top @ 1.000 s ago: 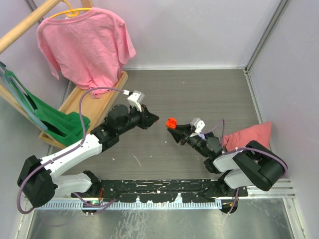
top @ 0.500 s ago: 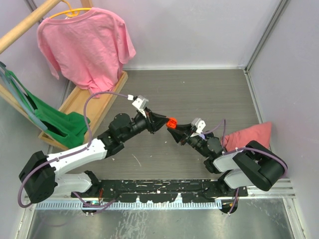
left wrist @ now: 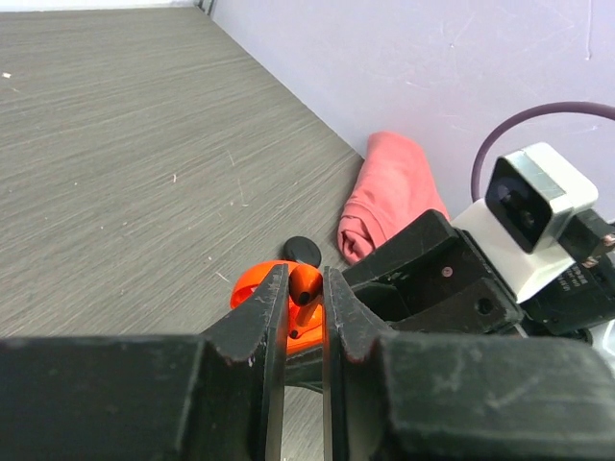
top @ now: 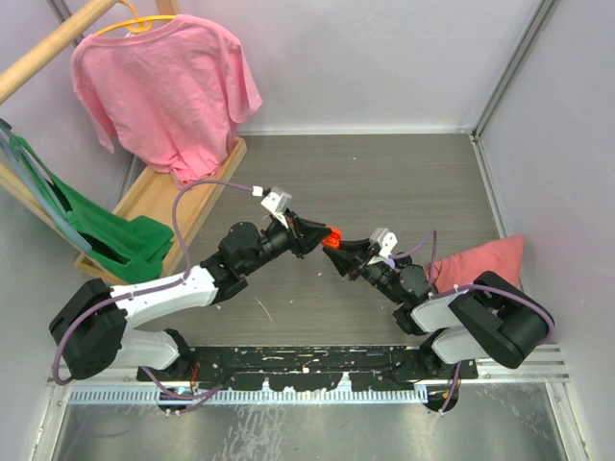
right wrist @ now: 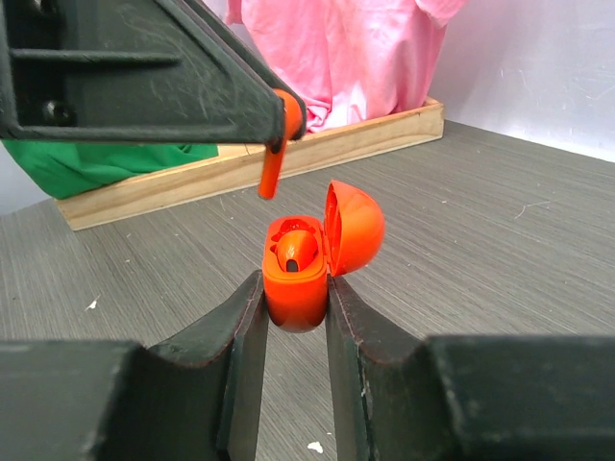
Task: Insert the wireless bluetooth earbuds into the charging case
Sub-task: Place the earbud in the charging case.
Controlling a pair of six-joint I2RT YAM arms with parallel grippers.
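Orange plastic charging case (right wrist: 296, 283), lid open, sits pinched in the right tool (right wrist: 293, 298); the left tool (left wrist: 305, 293) pinches an orange stemmed earbud (right wrist: 272, 165) just above, which I reckon needs lowering straight in.

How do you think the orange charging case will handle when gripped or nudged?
The charging case looks glossy and rounded, so probably slippery in the right gripper. Its open lid leans sideways, so a nudge may tip it.
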